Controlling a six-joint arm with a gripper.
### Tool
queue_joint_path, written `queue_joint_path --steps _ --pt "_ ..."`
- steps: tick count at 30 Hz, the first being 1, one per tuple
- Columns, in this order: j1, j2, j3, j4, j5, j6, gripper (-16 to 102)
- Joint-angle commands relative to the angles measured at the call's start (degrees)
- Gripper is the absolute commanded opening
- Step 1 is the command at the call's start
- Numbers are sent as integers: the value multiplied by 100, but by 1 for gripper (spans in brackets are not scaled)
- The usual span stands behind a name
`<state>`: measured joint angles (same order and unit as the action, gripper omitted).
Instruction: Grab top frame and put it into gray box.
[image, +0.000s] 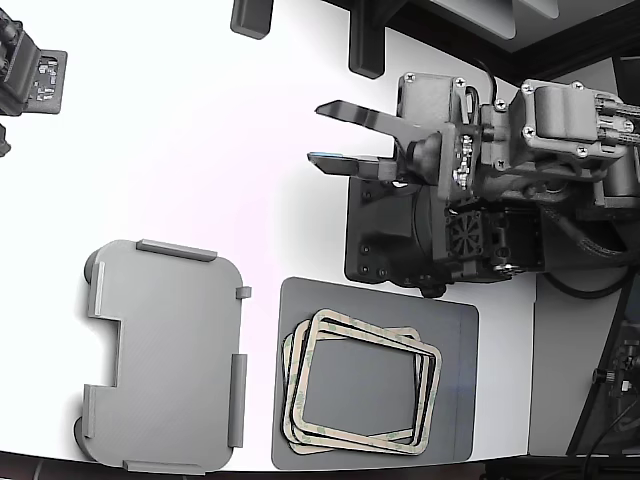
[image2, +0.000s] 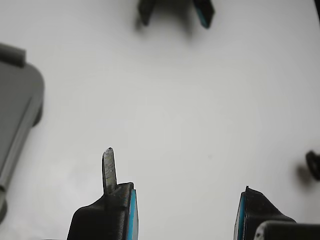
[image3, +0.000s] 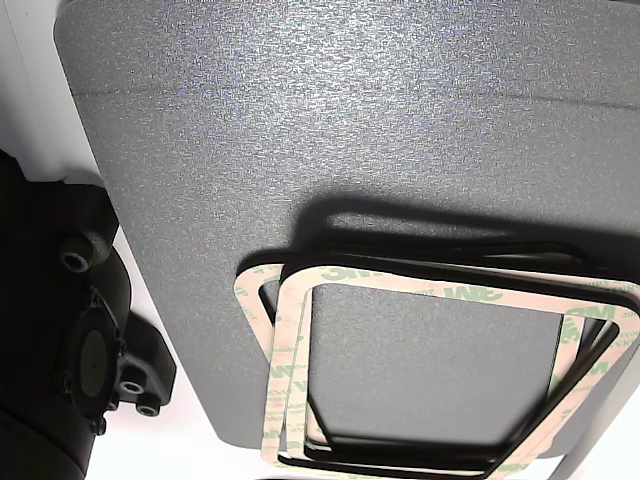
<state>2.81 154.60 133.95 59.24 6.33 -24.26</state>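
A stack of beige frames lies on a dark gray mat; the top frame sits uppermost, slightly skewed. It also shows close up in the other view, with green marks. The light gray box lies empty at the exterior view's left of the mat; its edge shows in the wrist view. My gripper is open and empty, held over bare white table well behind the frames, fingers pointing to the exterior view's left. In the wrist view the gripper holds nothing between its blue-padded fingertips.
The arm's black base stands just behind the mat. A second device sits at the exterior view's far left corner. Dark objects stand at the table's back edge. White tabletop lies between.
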Motion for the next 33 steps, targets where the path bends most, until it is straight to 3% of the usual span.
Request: queue_joint_path --steps 1,3,6,8,9,13,18,24,26,28,33 --pt "18 -62 -290 141 -79 -1477 82" --pt "413 -149 -343 378 79 -1969 96" --pt "1257 -202 -422 791 773 -3419 100" --pt "1898 -264 -466 940 1274 -4315 91" --pt "2030 -299 -519 958 1274 -4430 88" --pt "2382 -624 -844 1213 773 -5396 99" --pt "2804 -1661 -1679 2021 457 -5968 100" --pt "3806 -2285 -2188 2408 308 -6275 98" --pt "4113 -2364 -2215 2408 105 -6311 87" --pt "4412 -2549 -2303 2461 -35 -6390 87" --pt "5238 -3480 -2892 2918 9 -6117 99"
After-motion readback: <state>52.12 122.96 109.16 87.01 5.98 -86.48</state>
